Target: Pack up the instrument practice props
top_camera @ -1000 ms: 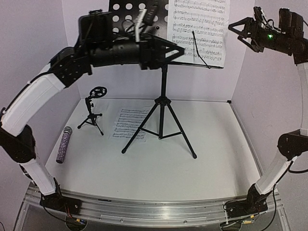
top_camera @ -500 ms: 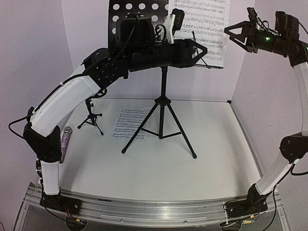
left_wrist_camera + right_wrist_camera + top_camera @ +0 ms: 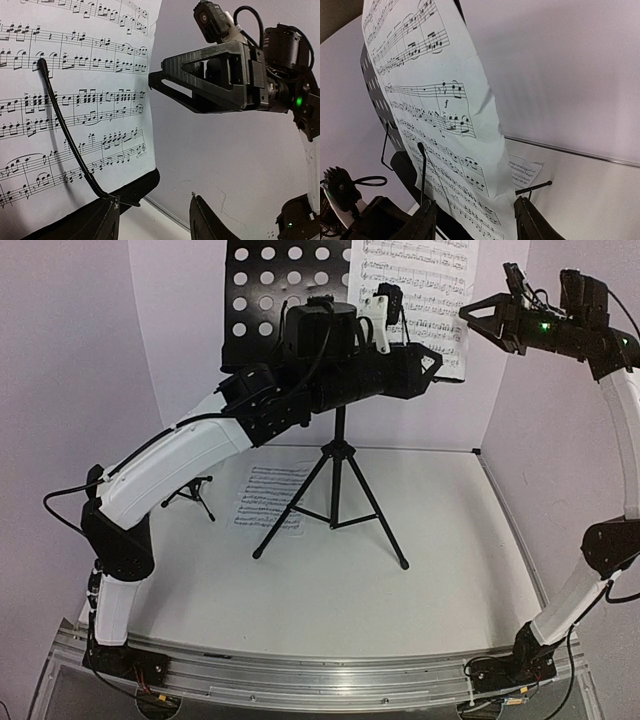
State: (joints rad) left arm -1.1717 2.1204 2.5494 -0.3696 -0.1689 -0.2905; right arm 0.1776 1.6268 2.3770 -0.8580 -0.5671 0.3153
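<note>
Both arms have closed in on the stand's upper right over the last second. The left fingers (image 3: 428,358) have edged rightward to the lower right of the white printed sheet-music page (image 3: 415,295). The right fingers (image 3: 478,316) have edged leftward toward that page's right edge.

Location: the page stands on the tall black perforated tripod music stand (image 3: 270,300), resting on its ledge. A thin black wire retainer (image 3: 65,135) lies across the page face.

Finger state: both pairs stand parted and empty.

Relative position: in the left wrist view, the page's lower right corner sits above the gap between the left tips, untouched. In the right wrist view, that corner appears between the right tips, but whether it lies within their gap in depth cannot be told.

Step in hand, as judged: lifting the page off the stand.

Recommendations:
- Grip the free right margin, clear of the wire.
- Slide the page out from under the retainer instead of pulling it straight off.
- Let one arm grip only, since the two pairs of fingers are near each other.
- Keep force low, as the tripod may tip.

Also noted: a second white sheet (image 3: 268,495) lies flat on the bench (image 3: 450,570) by the stand's legs. A small black tripod mic stand (image 3: 195,490) is partly hidden behind the left arm.
</note>
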